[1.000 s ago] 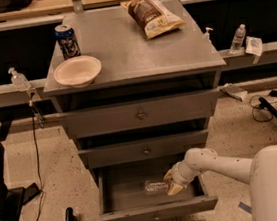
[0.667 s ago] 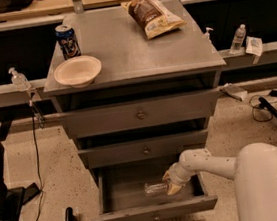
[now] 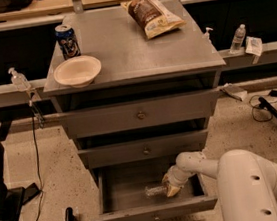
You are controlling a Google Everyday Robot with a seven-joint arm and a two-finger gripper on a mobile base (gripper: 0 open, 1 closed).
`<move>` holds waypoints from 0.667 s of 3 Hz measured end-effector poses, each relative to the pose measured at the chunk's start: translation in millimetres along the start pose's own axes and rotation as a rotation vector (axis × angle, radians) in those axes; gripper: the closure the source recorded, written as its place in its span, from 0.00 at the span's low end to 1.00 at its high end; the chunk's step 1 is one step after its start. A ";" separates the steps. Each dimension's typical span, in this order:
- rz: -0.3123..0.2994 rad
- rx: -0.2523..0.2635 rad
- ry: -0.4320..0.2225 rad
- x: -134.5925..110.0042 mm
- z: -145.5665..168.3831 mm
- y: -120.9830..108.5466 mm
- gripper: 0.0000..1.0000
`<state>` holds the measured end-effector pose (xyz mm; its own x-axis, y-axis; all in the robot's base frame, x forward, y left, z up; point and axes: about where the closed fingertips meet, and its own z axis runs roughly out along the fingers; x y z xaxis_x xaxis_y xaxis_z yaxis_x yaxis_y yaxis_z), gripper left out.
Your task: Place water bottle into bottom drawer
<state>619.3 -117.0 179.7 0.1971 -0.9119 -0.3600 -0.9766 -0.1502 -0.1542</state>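
Clear bottle (image 3: 154,190); gripper (image 3: 170,189) in drawer (image 3: 141,215)

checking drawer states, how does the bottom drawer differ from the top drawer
The bottom drawer is pulled out; the top drawer is pushed in. The bottom drawer holds the water bottle lying on its side, with the gripper at its end; the top drawer's inside is hidden. Both are grey with a small round knob.

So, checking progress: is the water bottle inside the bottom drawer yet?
Inside: the water bottle lies on its side in the open bottom drawer, with the gripper at its end.
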 end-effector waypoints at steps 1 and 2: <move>0.009 0.001 0.012 8.5 13.5 0.1 0.84; 0.009 -0.004 0.010 7.9 17.1 2.9 0.53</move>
<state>619.6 -118.1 160.6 0.1870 -0.9171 -0.3520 -0.9787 -0.1429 -0.1476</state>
